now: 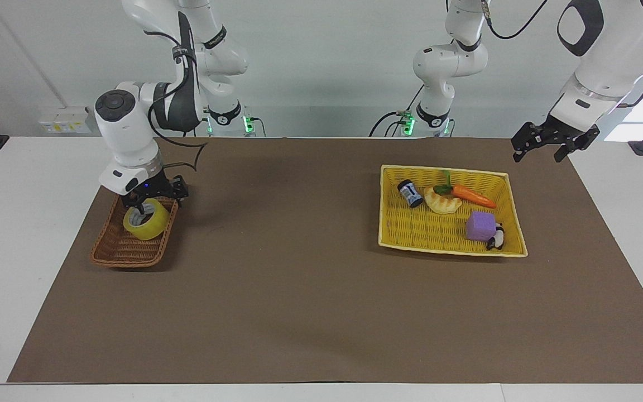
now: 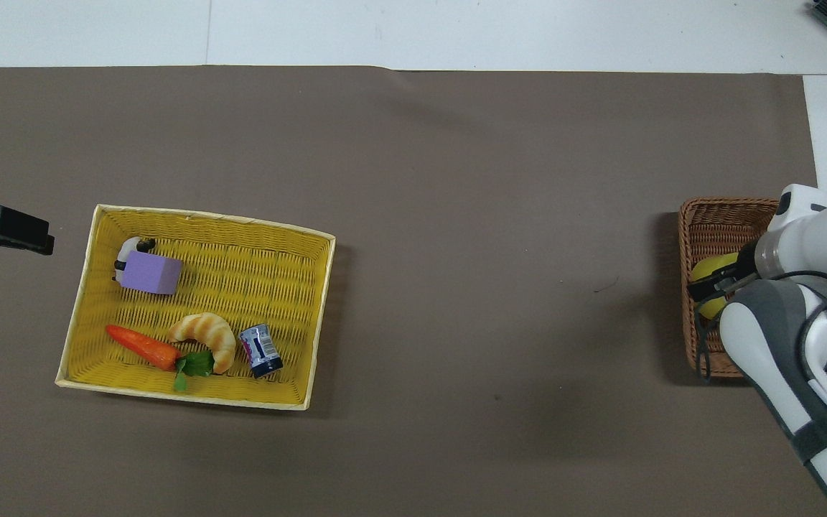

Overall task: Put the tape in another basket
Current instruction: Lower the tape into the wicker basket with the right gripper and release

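While the tape [image 1: 146, 219] lies tilted in the brown wicker basket [image 1: 126, 251], the right gripper [image 1: 154, 196] hangs just over it, jaws spread and released; over the brown mat's corner, the left gripper [image 1: 542, 146] waits open.

**Bench layout**

Mat [image 1: 310, 290] covers the bench. Wicker basket [image 1: 115, 251] sits at the right arm's end; tape [image 1: 145, 219] lies in it, near the middle. Right gripper [image 1: 151, 202] is over the tape, both fingers clear of it. Big basket [image 1: 438, 231] sits toward the left arm's end and holds a can [image 1: 409, 193], croissant [image 1: 442, 202], carrot [image 1: 469, 195], cube [image 1: 481, 225]. Left gripper [image 1: 545, 146] waits over the mat's corner beside it.
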Available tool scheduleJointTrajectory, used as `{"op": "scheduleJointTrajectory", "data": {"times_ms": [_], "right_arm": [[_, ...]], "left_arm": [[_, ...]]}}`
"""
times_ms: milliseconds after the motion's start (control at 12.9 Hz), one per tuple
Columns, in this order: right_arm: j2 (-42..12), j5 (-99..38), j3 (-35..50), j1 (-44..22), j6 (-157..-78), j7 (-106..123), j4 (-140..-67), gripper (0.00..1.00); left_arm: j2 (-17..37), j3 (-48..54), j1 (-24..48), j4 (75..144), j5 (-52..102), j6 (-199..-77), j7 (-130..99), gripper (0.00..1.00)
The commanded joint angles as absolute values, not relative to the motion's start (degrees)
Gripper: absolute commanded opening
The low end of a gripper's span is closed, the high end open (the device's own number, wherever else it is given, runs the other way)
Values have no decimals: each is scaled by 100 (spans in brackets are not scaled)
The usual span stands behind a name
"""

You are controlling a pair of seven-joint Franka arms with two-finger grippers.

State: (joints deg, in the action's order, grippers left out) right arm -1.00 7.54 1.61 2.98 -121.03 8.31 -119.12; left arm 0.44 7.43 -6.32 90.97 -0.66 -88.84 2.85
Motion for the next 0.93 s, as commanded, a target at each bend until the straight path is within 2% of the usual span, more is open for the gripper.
{"op": "scheduleJointTrajectory", "data": {"times_ms": [0,853], "right_arm": [[44,633,167,-33,-11604,-67,-11656,100],[228,466,290,-167,-8721,-931,-8941,100]], "left_arm": [[97,765,-668,8947,-123,-8728,316,100],[97,765,-668,8947,-123,-8728,316,100]]}}
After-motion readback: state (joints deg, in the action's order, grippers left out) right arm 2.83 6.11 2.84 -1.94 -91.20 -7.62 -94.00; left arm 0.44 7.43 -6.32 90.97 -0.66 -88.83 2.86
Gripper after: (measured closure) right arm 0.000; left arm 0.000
